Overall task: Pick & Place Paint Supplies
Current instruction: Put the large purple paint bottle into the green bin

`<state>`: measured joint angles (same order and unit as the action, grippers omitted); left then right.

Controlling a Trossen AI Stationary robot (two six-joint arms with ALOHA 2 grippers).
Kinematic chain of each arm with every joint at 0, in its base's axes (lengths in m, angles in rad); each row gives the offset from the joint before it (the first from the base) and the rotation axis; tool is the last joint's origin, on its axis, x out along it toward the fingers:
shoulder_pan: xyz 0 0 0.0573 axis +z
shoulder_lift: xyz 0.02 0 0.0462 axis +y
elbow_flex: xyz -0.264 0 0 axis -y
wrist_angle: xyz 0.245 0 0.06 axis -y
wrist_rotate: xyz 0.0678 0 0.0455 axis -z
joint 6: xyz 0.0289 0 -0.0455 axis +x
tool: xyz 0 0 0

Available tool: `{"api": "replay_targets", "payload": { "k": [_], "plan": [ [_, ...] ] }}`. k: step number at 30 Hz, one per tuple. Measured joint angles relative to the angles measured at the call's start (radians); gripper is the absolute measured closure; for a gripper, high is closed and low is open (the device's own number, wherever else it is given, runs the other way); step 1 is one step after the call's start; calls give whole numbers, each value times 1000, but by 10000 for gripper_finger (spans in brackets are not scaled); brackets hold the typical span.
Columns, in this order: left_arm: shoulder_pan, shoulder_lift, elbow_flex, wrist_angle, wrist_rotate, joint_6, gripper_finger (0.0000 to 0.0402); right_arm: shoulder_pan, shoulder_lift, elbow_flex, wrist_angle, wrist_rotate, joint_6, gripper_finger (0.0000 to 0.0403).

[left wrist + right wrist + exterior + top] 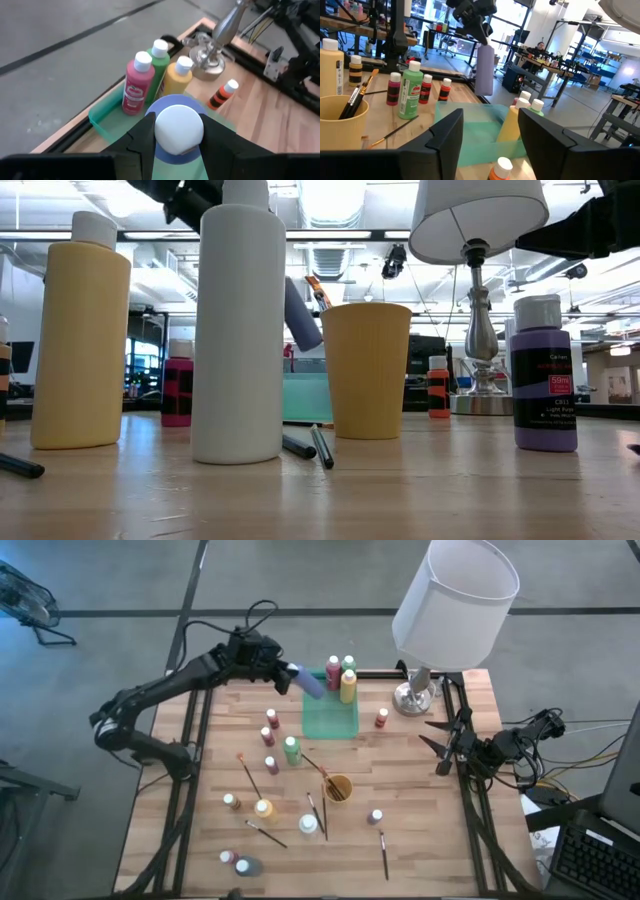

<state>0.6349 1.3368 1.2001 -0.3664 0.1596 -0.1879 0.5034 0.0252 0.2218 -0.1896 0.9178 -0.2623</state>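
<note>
Clamped in the left gripper (296, 676): a pale purple bottle (311, 685), round white cap toward the wrist, body tilted down over the green tray (331, 723). Held in the air at the tray's 10 o'clock corner, not touching it.

Inside the tray, at its far 12 o'clock end: three bottles standing close together, one red (136, 89), one green (159, 62), one yellow (177, 76) (all with pale caps).

Loose on the table (430, 810): a green bottle (291, 750) just past the tray's 7 o'clock corner, small red ones at 9 o'clock of the tray, one orange-red bottle (382, 718) at 3 o'clock beside the lamp (448, 610). Nearer the front edge: a yellow bottle (263, 808), a white one (308, 825), a small purple one (376, 816), and a few more too small to tell by colour. About four thin brushes lying flat, such as one (383, 854) at 5 o'clock of the cup (337, 787), plus more standing in that cup (hard to count).

Right gripper (436, 736) at the table's 3 o'clock edge, fingers apart, holding nothing.

Purple bottle's label not readable; most of its body hidden behind its cap in the left wrist view.
</note>
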Motion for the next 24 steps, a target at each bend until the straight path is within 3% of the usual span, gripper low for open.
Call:
{"api": "replay_targets", "payload": {
  "k": [14,24],
  "plan": [
    [-5,273,324,-238,-126,85,275,0,0,0,0,0,0,210],
    [-5,397,397,-243,-186,89,275,0,0,0,0,0,0,239]
  ]
}}
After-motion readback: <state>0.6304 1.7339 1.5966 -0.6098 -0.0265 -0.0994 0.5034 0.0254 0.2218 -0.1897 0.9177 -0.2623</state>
